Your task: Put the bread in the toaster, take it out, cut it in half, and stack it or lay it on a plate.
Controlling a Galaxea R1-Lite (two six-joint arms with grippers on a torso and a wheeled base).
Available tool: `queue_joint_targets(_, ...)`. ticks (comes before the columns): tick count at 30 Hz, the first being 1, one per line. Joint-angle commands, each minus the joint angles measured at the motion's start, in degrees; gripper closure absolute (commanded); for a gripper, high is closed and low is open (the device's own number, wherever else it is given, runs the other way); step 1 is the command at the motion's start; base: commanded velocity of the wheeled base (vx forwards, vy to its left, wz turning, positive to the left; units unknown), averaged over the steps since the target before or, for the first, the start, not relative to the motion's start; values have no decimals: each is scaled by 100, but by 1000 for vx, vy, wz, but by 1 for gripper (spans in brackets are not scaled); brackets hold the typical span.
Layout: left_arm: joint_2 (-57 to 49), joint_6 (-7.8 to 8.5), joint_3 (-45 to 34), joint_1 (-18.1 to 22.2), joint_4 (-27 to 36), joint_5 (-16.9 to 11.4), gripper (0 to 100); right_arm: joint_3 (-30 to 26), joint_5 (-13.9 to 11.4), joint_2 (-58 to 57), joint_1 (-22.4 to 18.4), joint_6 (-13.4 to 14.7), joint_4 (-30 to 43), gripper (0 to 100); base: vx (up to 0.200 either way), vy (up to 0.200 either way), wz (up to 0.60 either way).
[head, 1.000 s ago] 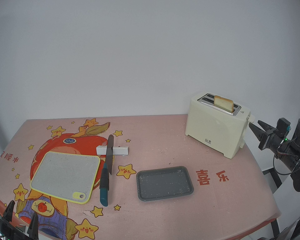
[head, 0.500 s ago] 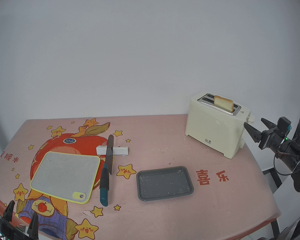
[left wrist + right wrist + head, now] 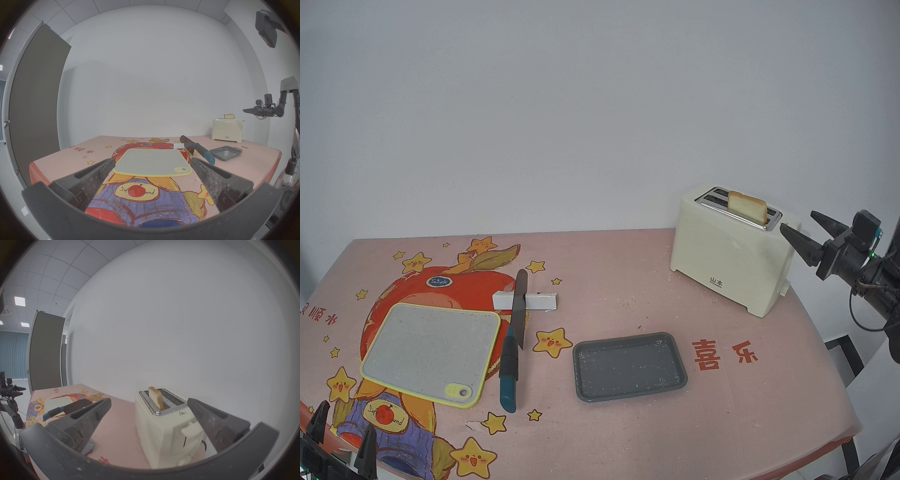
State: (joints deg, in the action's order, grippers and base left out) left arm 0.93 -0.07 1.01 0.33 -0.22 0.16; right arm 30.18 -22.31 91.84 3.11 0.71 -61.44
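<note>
Got a slice of bread (image 3: pixel 747 207) standing upright in one slot of the cream toaster (image 3: pixel 731 262), upper part poking out over the top. Find that toaster at the far right of the bench (image 3: pixel 650 294), sitting on a pink cloth (image 3: pixel 737 387) printed with a big apple and stars. Spotting the right gripper (image 3: pixel 797 221) hanging in the air just beside the toaster's lever end, about level with its top, not touching, fingers spread wide and gripping nothing. Over at the near left corner, seeing the left gripper (image 3: pixel 345 417) low by the bench edge, fingers also spread wide, nothing pinched, pointed toward the cutting board (image 3: pixel 431 352). Just right of that grey, yellow-rimmed board, got a knife (image 3: pixel 511 350) with a teal handle, dark blade propped across a small white block (image 3: pixel 540 301). Further right, near the middle of the bench, find a grey tray (image 3: pixel 629 369) lying flat with only some crumbs in it, well apart from the toaster and the bread.
</note>
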Motion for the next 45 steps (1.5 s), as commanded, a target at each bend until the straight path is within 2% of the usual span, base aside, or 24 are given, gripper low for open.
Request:
queue_joint_targets(1,-75,-1,-101,2,-4,2,0,1051,-511,422,-82,-220,1073,0,0,0,0)
queue_joint_targets(3,-75,-1,-101,2,-4,2,0,1315,-652,431,-38,-229,1424,0,0,0,0)
queue_joint_targets(5,-75,-1,-101,2,-4,2,0,1798,-661,501,-12,-282,2066,0,0,0,0)
queue_joint_targets(9,-75,-1,-101,2,-4,2,0,2237,-705,554,58,-343,2532,0,0,0,0)
queue_joint_targets(16,-75,-1,-101,2,-4,2,0,2422,-687,853,357,-422,2699,0,0,0,0)
queue_joint_targets(30,-75,-1,-101,2,-4,2,0,2756,-555,1248,296,-572,2804,0,0,0,0)
queue_joint_targets(35,-75,-1,-101,2,-4,2,0,2897,-256,1389,313,-633,2804,0,0,0,0)
queue_joint_targets(45,-75,-1,-101,2,-4,2,0,2985,-239,1556,331,-677,2813,0,0,0,0)
